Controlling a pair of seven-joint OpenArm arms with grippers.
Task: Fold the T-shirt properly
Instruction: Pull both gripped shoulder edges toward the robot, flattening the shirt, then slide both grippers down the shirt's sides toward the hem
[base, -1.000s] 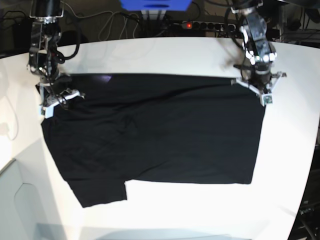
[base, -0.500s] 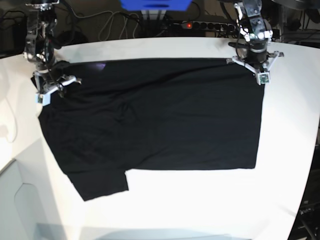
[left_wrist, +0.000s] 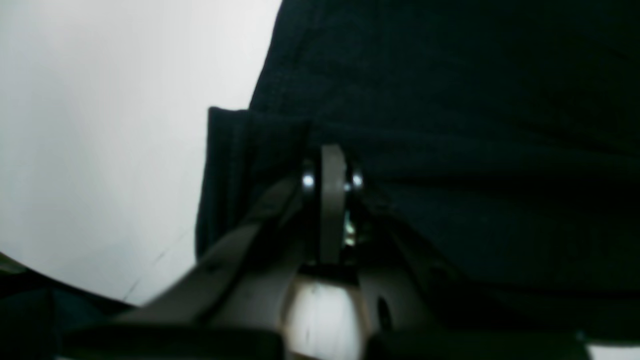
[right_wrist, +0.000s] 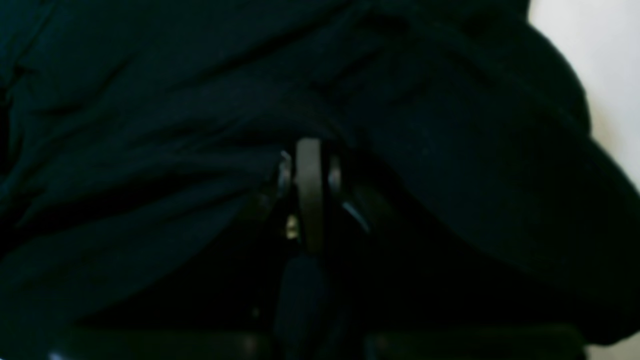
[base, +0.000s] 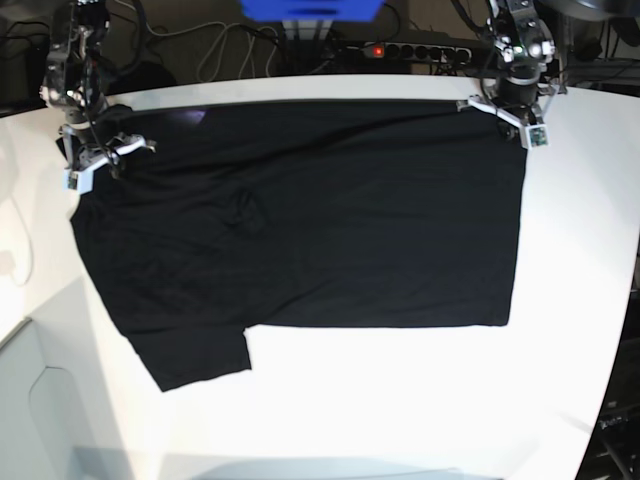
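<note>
Item: large black short-sleeved cloth T-shirt (base: 300, 220), plain side up, spread nearly flat across the white rounded tabletop (base: 420, 400). One sleeve projects off the shirt's near-left corner; the far edge lies along the table's back rim.

Holders: left gripper (base: 508, 112), jaws together and clamped on the shirt's far corner at the base view's right; right gripper (base: 95, 155), jaws likewise pinched on cloth at the shirt's far corner on the opposite side. Both wrist views show fabric bunched around the closed tips.

Handling (judged): light, limp, not fragile; sags and wrinkles wherever unsupported, slides easily over the smooth top. Best taken at corners, hems or shoulder seams, kept taut between two holds.

Surroundings: beyond the shirt's far edge, a power strip (base: 420, 50) with a red light, loose dark cables (base: 220, 50) and a blue box (base: 310, 8).
</note>
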